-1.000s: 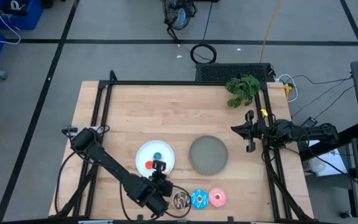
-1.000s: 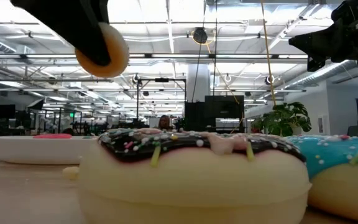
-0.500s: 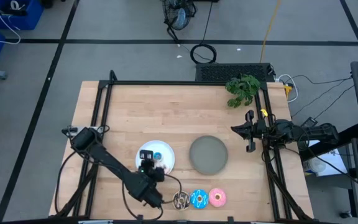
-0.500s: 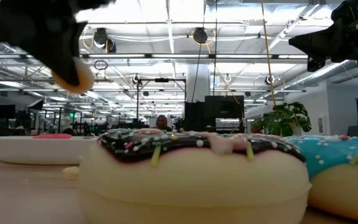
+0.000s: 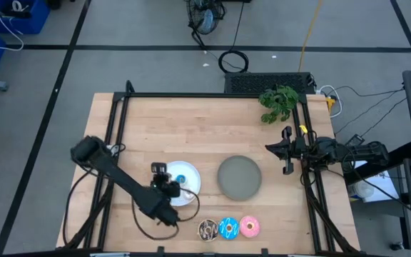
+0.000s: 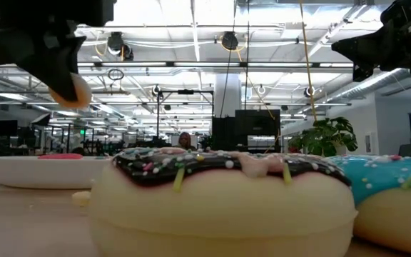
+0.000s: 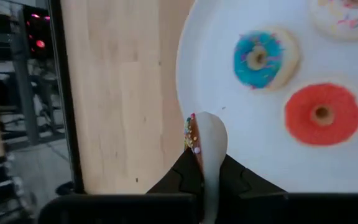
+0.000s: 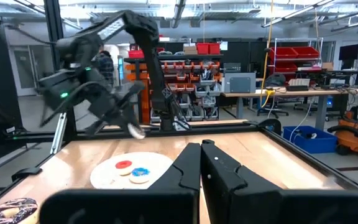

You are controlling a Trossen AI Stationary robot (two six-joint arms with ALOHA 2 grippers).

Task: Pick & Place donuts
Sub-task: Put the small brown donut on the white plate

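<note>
The left pincer [image 5: 164,187] has swung away from the counter's near edge, where a second ago it hung over the row of larger donuts, and now hovers above the far-left rim of the white plate [image 5: 191,197], its jaws pinched shut on a tiny brown donut [image 7: 199,138] held on edge, sprinkles showing along its side. That suggests the carry is nearly over and only the lowering and release remain. Already on the plate lie the tiny blue donut [image 7: 263,58], the tiny red donut [image 7: 322,114] and a pale sprinkled one [image 7: 348,15] half out of the wrist view, so three of the four small pieces seem delivered. The three larger donuts, dark brown with sprinkles [image 5: 207,228], blue [image 5: 228,228] and pink [image 5: 250,227], wait in a row along the near edge, with the grey plate [image 5: 239,178] bare just behind them. The right pincer [image 5: 286,151] rests fully closed and empty near the counter's right edge, beside a green plant [image 5: 278,102] at the far right corner. The bare patch of plate under the held donut looks free, though the red one lies close by
</note>
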